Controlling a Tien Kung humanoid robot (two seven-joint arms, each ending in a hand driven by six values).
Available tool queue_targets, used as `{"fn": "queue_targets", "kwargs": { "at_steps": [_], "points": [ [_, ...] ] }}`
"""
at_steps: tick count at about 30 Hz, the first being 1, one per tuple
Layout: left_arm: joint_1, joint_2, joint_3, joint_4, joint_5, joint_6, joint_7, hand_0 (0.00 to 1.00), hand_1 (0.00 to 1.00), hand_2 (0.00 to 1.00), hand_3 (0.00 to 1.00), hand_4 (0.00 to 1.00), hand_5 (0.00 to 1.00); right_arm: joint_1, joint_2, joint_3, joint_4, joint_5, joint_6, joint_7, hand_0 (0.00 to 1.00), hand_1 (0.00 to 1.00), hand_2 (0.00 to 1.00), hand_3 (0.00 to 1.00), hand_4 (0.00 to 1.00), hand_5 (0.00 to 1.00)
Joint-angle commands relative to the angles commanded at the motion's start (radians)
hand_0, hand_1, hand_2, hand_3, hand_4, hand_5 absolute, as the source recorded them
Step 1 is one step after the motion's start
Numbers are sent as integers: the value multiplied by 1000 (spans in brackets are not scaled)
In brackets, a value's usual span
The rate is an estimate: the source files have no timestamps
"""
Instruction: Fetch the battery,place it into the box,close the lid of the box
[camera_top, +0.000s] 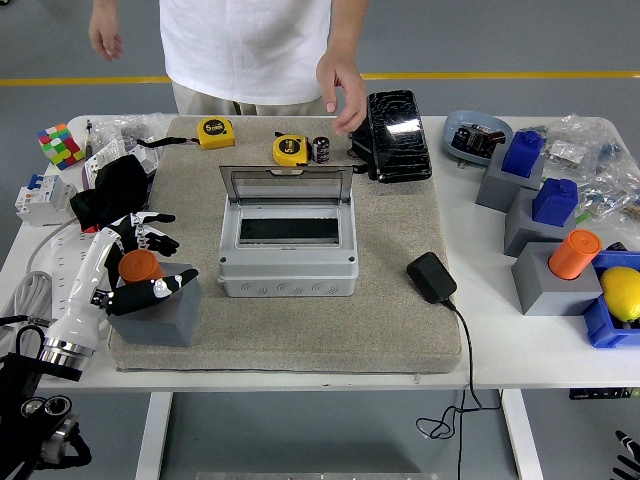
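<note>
My left hand (140, 265) sits over the grey block (160, 312), fingers spread around the orange cylinder (138, 266); actual grip cannot be made out. Ahead and to my right, the box (288, 240) stands with lid up. Beyond it lies the battery (321, 149), a person's hand (342, 92) hovering just past it. My right hand is cut off.
</note>
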Motion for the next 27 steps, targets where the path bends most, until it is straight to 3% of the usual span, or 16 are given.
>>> {"fn": "queue_targets", "kwargs": {
  "at_steps": [2, 3, 8, 9, 14, 15, 22, 27],
  "points": [
    [-1, 0, 2, 3, -6, -4, 1, 291, 401, 422, 608, 998, 2, 0, 0, -4, -1, 2, 1, -1, 666, 669, 675, 553, 958, 465],
    [-3, 0, 4, 5, -9, -6, 0, 133, 274, 364, 486, 998, 2, 1, 0, -7, -1, 2, 2, -2, 667, 668, 675, 553, 958, 464],
    [-8, 2, 23, 12, -27, 1, -14, 133, 274, 364, 486, 998, 2, 2, -1, -13, 0, 6, 0, -2, 667, 668, 675, 553, 958, 464],
    [-9, 2, 27, 14, -31, 4, -19, 57, 143, 292, 379, 998, 2, 2, -1, -14, 0, 6, -1, -3, 668, 669, 675, 553, 958, 463],
    [-12, -4, 40, 28, -50, 17, -44, 57, 143, 292, 379, 998, 2, -1, -1, -19, 0, 6, -2, -3, 668, 669, 675, 553, 958, 463],
    [-12, -6, 42, 30, -55, 20, -50, 54, 86, 202, 259, 981, 2, -2, -1, -19, 0, 6, -2, -3, 667, 668, 675, 553, 957, 461],
    [-21, -27, 53, 40, -95, 26, -53, 53, 84, 176, 224, 940, 2, -9, 6, -9, 0, 1, -5, 2, 667, 669, 674, 553, 957, 459],
    [-56, -53, 66, 58, -113, 25, -53, 53, 74, 172, 212, 931, 2, -8, 8, -12, 0, 0, -7, 6, 664, 668, 674, 553, 957, 459]
  ]
}}
